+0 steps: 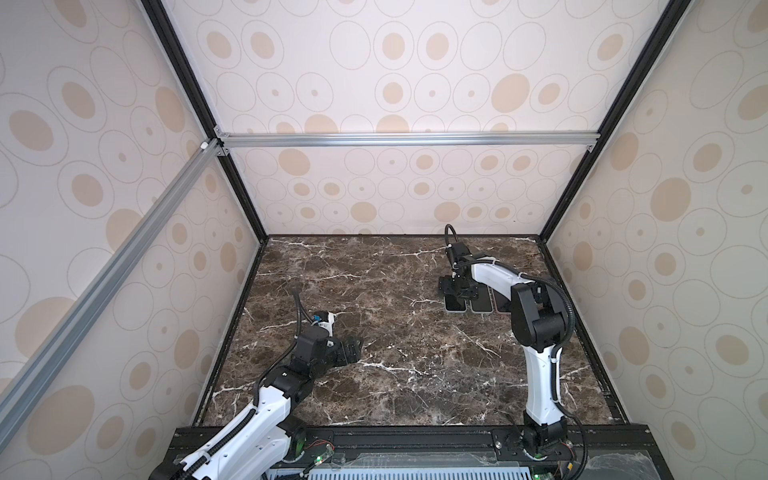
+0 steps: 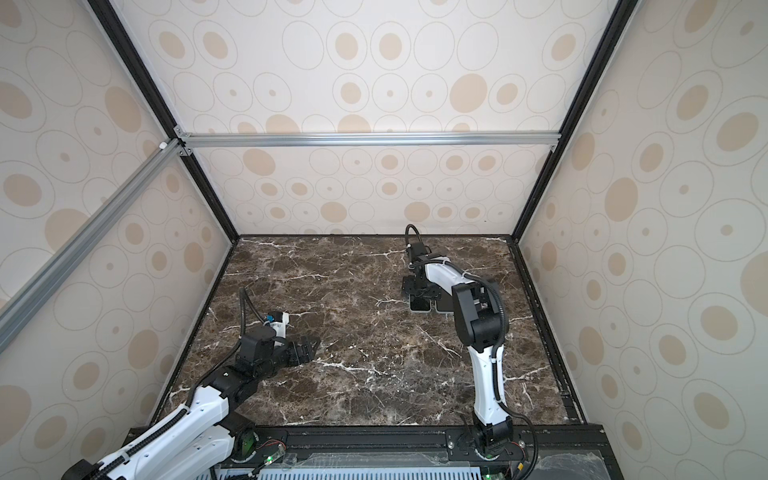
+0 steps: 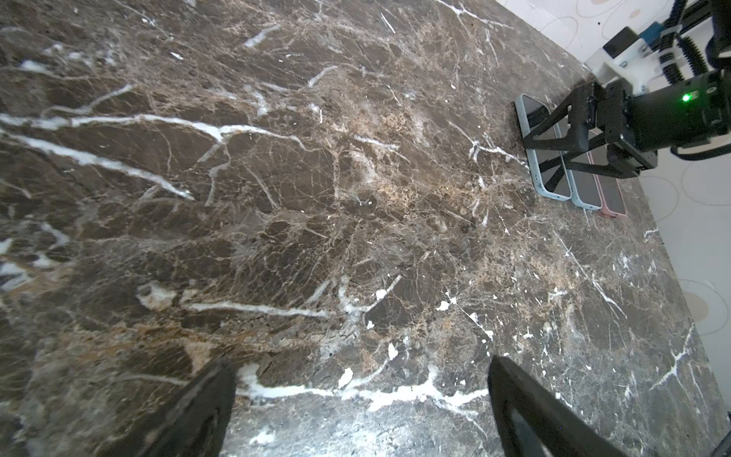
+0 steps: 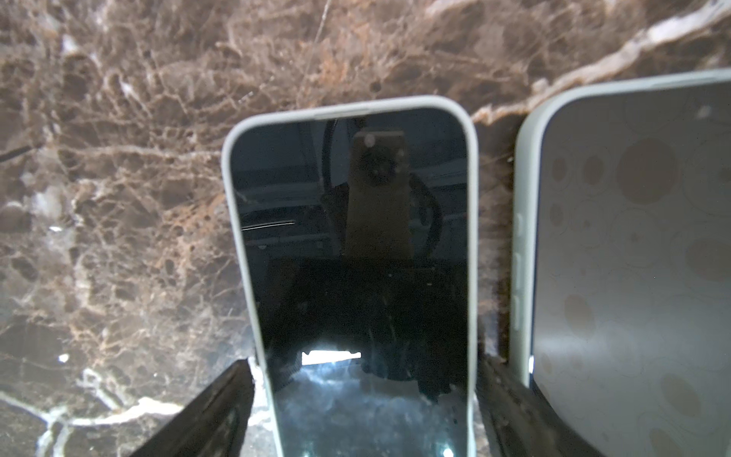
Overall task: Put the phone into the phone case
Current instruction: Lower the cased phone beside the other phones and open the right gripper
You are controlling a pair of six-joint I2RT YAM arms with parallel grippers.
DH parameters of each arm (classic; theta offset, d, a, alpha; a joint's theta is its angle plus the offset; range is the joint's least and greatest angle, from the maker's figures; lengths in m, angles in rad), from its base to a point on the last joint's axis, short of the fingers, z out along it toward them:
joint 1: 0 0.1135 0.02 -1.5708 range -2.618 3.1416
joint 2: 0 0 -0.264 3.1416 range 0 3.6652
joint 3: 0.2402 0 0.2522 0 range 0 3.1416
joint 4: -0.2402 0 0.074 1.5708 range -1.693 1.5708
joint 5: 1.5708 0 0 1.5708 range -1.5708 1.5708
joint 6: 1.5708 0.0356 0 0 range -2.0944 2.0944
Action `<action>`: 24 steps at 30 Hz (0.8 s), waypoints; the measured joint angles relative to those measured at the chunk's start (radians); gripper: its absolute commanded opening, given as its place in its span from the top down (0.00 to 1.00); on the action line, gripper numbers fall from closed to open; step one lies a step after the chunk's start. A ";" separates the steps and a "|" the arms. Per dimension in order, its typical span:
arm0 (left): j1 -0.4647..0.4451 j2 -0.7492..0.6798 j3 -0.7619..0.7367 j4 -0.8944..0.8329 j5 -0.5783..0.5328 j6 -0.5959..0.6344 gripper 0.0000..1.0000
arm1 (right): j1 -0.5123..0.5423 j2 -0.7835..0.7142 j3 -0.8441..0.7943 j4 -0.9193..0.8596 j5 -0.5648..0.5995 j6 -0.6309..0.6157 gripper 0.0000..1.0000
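Over the marble worktop (image 1: 395, 374), the right hand (image 4: 364, 368) at two o'clock points down, parted loosely around the cased phone (image 4: 356, 237); the left hand (image 3: 360, 362), at eight o'clock, gapes empty.

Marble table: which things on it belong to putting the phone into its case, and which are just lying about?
In the job: phone in its pale case; right gripper, open astride it.
Lying about or idle: light blue cased phone; pink cased phone; left gripper, open above bare marble table.
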 measured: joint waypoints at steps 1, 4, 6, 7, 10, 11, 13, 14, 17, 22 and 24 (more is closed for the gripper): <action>0.000 0.000 0.000 0.000 -0.001 0.000 0.00 | 0.000 -0.003 -0.001 0.000 -0.003 -0.003 0.09; 0.000 0.009 0.016 -0.009 -0.008 0.006 0.00 | 0.000 -0.033 -0.015 0.004 -0.016 -0.015 0.04; 0.002 0.020 0.034 -0.011 -0.022 0.015 0.00 | 0.000 -0.066 -0.029 0.010 -0.026 -0.030 0.00; 0.002 0.027 0.045 -0.013 -0.030 0.020 0.00 | 0.000 -0.087 -0.036 0.013 -0.031 -0.035 0.00; 0.005 0.053 0.074 -0.014 -0.067 0.036 0.00 | 0.000 -0.162 -0.069 0.034 -0.042 -0.058 0.01; 0.007 0.064 0.084 -0.014 -0.083 0.042 0.00 | 0.000 -0.192 -0.084 0.045 -0.044 -0.067 0.00; 0.011 0.088 0.099 -0.014 -0.114 0.055 0.00 | -0.001 -0.244 -0.110 0.060 -0.048 -0.082 0.01; 0.014 0.102 0.108 -0.014 -0.132 0.061 0.00 | -0.001 -0.270 -0.125 0.068 -0.050 -0.092 0.01; 0.019 0.134 0.127 -0.013 -0.187 0.083 0.00 | -0.001 -0.338 -0.168 0.093 -0.048 -0.120 0.01; 0.035 0.157 0.143 0.014 -0.304 0.129 0.00 | -0.002 -0.459 -0.283 0.152 -0.017 -0.173 0.01; 0.049 0.162 0.143 0.039 -0.355 0.155 0.00 | -0.002 -0.519 -0.354 0.196 0.010 -0.193 0.00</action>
